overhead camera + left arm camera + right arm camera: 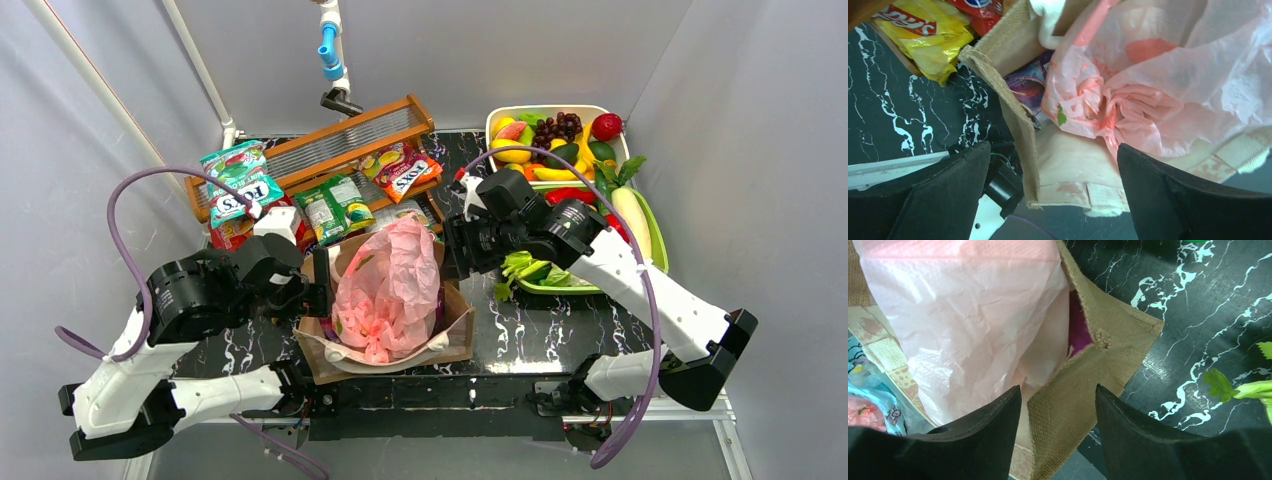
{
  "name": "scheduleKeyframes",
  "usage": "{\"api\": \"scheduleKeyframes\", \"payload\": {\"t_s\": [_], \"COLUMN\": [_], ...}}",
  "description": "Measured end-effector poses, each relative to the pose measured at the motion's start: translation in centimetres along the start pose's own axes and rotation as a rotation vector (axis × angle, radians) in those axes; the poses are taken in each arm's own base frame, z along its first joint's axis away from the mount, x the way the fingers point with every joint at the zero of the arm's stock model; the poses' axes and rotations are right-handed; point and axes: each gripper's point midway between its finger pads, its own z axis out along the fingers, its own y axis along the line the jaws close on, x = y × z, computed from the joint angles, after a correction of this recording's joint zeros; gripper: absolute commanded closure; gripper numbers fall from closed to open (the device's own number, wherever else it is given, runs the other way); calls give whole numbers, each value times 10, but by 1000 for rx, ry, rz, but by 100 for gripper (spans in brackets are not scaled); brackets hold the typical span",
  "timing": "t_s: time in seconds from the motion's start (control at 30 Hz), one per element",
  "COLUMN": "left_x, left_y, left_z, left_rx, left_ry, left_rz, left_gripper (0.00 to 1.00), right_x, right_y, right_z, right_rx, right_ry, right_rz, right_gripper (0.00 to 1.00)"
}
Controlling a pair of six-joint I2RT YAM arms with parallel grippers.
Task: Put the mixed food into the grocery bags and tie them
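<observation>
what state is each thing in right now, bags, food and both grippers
boxy brown jute tote: standing, mouth open
thin pink plastic bag: crumpled inside the tote, knot unclear
glossy foil snack packets: on and by the wooden slatted rack, unbagged
toy fruits: piled in the white tray
left gripper: open, empty, beside the tote
right gripper: jaws astride the tote's corner, grip unclear

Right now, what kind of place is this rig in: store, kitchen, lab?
Likely a lab test cell staged for grocery packing: plain grey walls enclose a marbled black table, snack packets lie on a wooden rack, and a white tray holds toy fruit.
</observation>
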Motion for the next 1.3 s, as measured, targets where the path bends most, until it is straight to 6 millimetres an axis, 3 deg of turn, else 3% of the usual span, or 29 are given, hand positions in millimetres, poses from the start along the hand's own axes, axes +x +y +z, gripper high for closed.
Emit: {"api": "scheduleKeyframes", "payload": {"t_s": [0.13,0.3,0.33,0.43,0.47,0.63,0.83,1.03,1.17,1.3], "left_x": [3,28,34,46,50,50,28,12,11,17], "left_y": [13,34,38,44,44,40,28,15,9,5], "left_z": [7,26,31,45,50,60,48,43,50,60], "left_rx": [-60,-142,-157,-196,-208,-237,-167,-107,-88,-66], "left_ry": [-20,7,14,41,55,74,6,-62,-79,-86], "left_rz": [-22,-10,-3,22,31,55,23,-19,-54,-91], "left_gripper": [12,34,49,95,100,100,100,100,100,100], "right_x": [4,8,9,9,9,4,-20,-42,-48,-46], "right_y": [3,-4,-7,-17,-21,-35,-57,-101,-120,-123], "right_z": [5,11,11,10,9,3,-16,-34,-43,-47], "right_rx": [-4,43,59,111,132,234,370,459,479,458], "right_ry": [23,38,40,37,35,20,-46,-104,-124,-129], "right_rz": [-8,-20,-23,-32,-33,-40,-45,64,115,121], "right_gripper": [57,91,99,99,99,99,99,99,99,99]}}
